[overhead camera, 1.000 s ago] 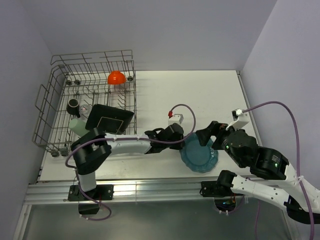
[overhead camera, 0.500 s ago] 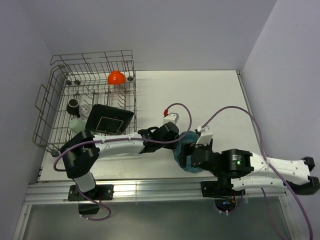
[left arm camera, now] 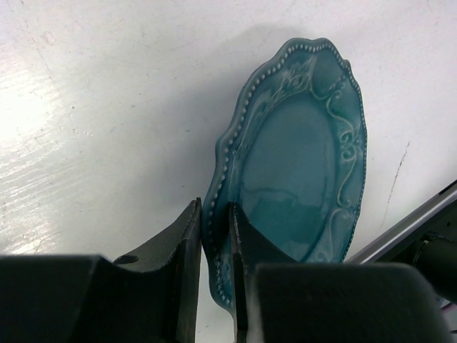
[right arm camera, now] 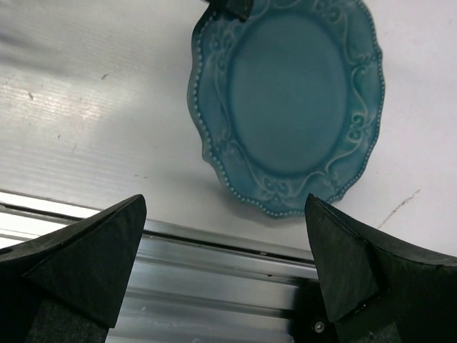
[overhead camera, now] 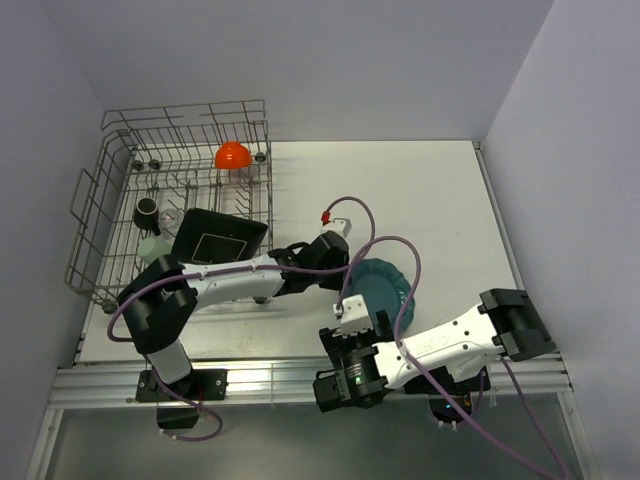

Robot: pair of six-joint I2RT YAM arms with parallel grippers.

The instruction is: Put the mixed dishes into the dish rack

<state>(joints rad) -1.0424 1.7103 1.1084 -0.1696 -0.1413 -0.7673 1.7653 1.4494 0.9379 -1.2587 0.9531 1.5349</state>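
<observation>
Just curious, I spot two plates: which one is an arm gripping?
The teal scalloped plate, its rim pinched in the left gripper; the black square plate stands in the dish rack, untouched.

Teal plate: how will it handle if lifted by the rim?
Likely stiff and breakable: the plate looks like glazed ceramic. Its glossy surface may slip or pivot, since the left pincer pinches only the beaded rim, off-centre.
</observation>
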